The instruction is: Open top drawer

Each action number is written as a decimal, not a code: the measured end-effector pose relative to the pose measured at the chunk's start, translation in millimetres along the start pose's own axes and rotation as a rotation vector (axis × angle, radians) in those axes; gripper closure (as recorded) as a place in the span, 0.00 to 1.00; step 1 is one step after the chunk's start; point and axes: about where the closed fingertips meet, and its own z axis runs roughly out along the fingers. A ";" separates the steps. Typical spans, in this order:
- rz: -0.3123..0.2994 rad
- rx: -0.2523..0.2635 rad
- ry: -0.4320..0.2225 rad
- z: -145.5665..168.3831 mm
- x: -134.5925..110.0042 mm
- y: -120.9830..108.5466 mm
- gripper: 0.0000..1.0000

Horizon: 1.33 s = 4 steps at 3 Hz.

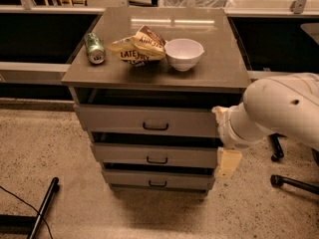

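Observation:
The top drawer point(124, 119) is the widest grey front panel of the cabinet, just under the brown top, with a small dark bar handle point(155, 127) at mid-front. A dark gap shows above it. Two narrower-looking grey drawers point(124, 153) sit below it. My white arm point(279, 111) reaches in from the right. My gripper point(227, 162) shows as a cream-coloured piece hanging at the right end of the drawers, level with the middle drawer. It is to the right of and below the top handle, apart from it.
On the cabinet top point(219, 68) lie a green can point(93, 48) on its side, a yellow chip bag point(137, 48) and a white bowl point(184, 54). Chair legs with castors point(294, 183) stand at the right. A black pole point(44, 208) and cable lie on the floor at lower left.

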 end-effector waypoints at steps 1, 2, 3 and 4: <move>-0.023 0.057 -0.003 21.8 -10.3 -10.1 0.00; -0.006 0.088 -0.014 48.9 -7.3 -22.9 0.00; 0.008 0.110 -0.015 69.2 -2.1 -34.2 0.00; 0.046 0.109 -0.057 89.4 5.8 -44.8 0.00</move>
